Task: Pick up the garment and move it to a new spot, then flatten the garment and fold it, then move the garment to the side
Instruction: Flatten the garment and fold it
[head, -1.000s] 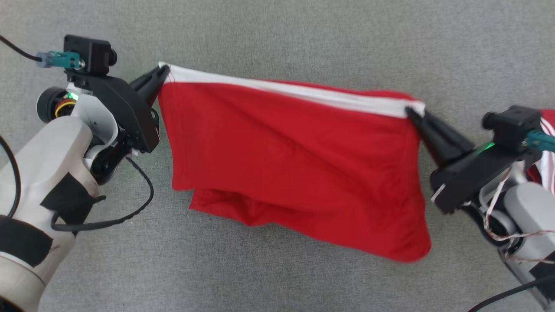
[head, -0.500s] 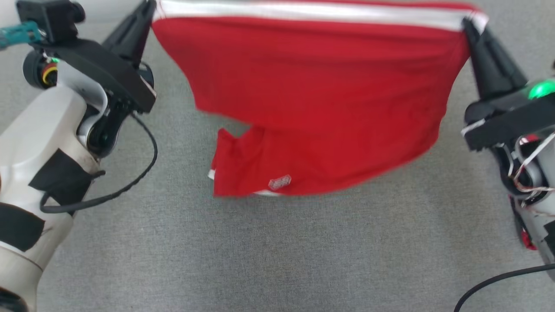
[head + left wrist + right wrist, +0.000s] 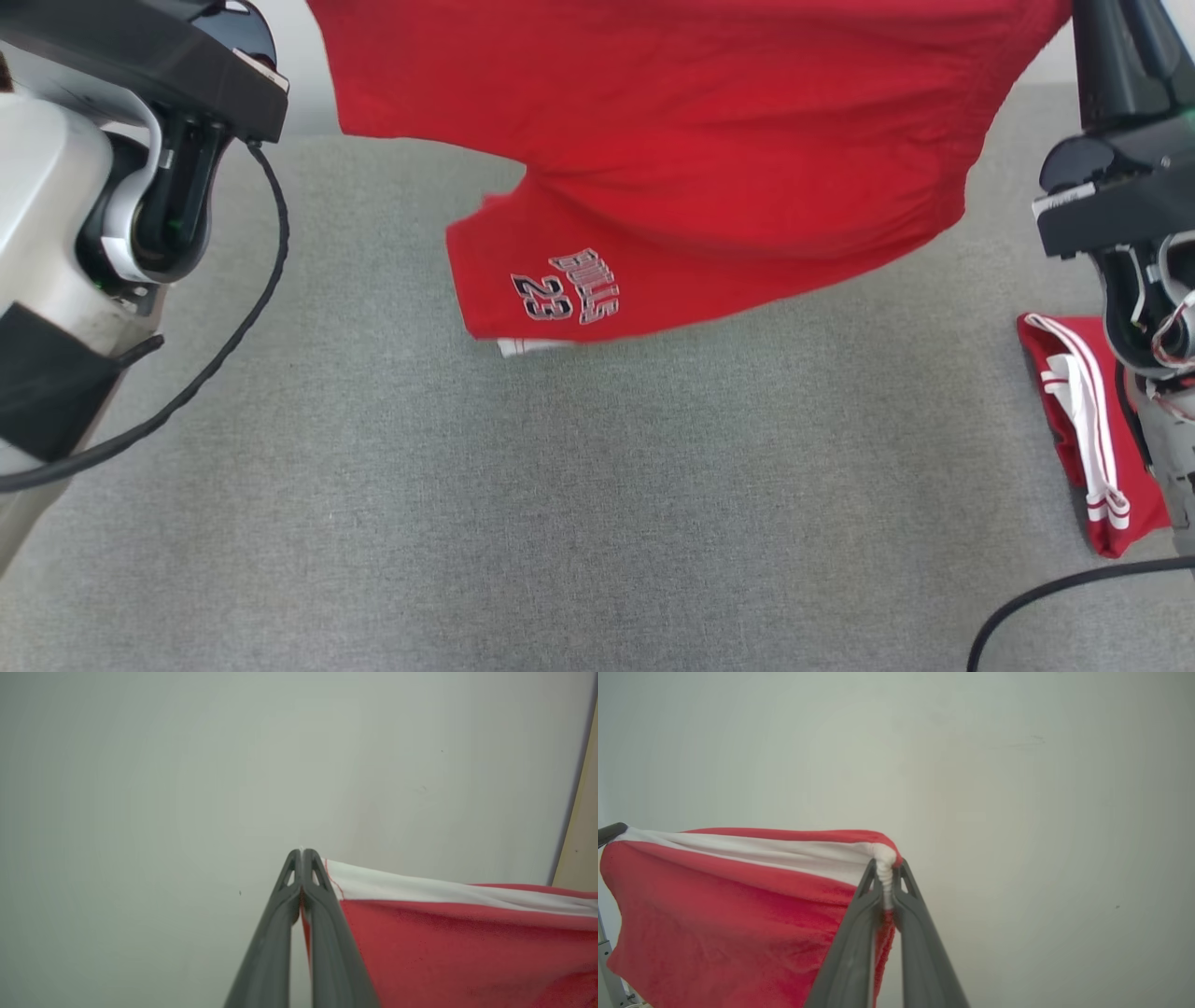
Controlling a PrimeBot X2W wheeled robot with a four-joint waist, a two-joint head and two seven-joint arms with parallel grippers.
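Grey fabric covers the desk [image 3: 597, 523], and a pale wall [image 3: 187, 765] stands behind its far edge. Red shorts [image 3: 700, 140] with a white waistband hang in the air above that far edge, stretched wide between the two grippers. The left gripper [image 3: 302, 855] is pressed closed on one end of the waistband. The right gripper [image 3: 886, 870] is pinched on the other end, where the white band bunches between its fingers. A leg with a printed 23 dangles lowest; whether it touches the desk I cannot tell. A second red garment [image 3: 1083, 448] with white stripes lies folded at the desk's right edge.
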